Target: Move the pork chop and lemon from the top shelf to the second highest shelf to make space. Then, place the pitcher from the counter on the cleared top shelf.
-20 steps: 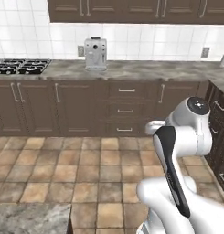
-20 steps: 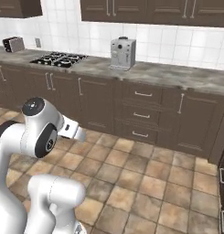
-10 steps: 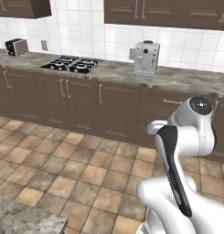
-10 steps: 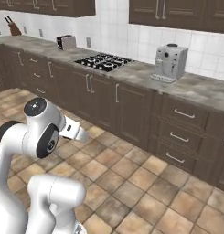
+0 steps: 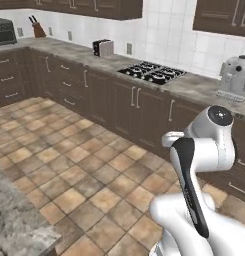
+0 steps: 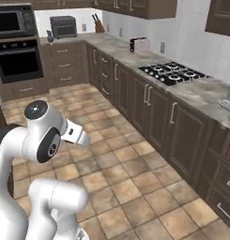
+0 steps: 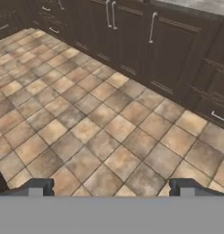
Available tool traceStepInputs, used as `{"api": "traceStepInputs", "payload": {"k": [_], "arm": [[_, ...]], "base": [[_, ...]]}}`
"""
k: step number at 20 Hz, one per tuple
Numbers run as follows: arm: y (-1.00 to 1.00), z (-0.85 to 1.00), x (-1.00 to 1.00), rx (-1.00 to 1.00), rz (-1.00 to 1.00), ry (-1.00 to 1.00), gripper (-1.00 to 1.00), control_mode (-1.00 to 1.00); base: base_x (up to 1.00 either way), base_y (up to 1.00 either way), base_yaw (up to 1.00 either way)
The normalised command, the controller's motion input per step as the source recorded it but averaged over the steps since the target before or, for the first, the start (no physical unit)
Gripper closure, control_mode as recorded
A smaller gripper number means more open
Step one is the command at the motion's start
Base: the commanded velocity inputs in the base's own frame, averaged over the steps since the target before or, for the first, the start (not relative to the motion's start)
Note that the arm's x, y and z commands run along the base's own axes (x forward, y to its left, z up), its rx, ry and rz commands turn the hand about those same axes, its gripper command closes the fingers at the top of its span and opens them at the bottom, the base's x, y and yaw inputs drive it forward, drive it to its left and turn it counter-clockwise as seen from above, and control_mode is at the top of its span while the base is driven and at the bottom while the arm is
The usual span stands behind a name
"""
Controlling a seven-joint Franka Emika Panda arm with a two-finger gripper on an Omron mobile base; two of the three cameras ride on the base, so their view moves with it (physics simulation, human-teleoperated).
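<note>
The pork chop, the lemon and the fridge shelves are out of view. My gripper (image 7: 111,189) is open, its two dark fingertips (image 7: 36,187) set wide apart with nothing between them, and it points down at the brown tiled floor (image 7: 99,128) in front of dark base cabinets (image 7: 131,32). The arm is folded close over the base, its white hand (image 6: 78,135) sticking out beside the elbow (image 5: 214,125).
Along the wall runs a counter carrying a cooktop (image 5: 153,72), a toaster (image 5: 103,48), a coffee machine (image 5: 236,77) and a knife block (image 5: 38,30). At the far left stand a wall oven (image 6: 18,61) and microwave (image 6: 13,21). A grey counter corner (image 5: 14,215) juts in nearby.
The whole picture has swept to the right: the base has turned left, bringing the wall oven into view. The arm keeps its folded pose.
</note>
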Motion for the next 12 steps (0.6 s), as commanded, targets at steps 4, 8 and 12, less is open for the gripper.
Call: {"api": "traceStepInputs", "payload": {"k": [4, 8, 12], "arm": [[0.0, 0.0, 0.0, 0.0, 0.0, 0.0, -1.0, 1.0], [0.0, 0.0, 0.0, 0.0, 0.0, 0.0, -1.0, 1.0], [0.0, 0.0, 0.0, 0.0, 0.0, 0.0, -1.0, 1.0]], "base": [[0.56, -0.57, 0.72], [0.46, -0.59, 0.72], [0.49, -0.6, 0.66]]}}
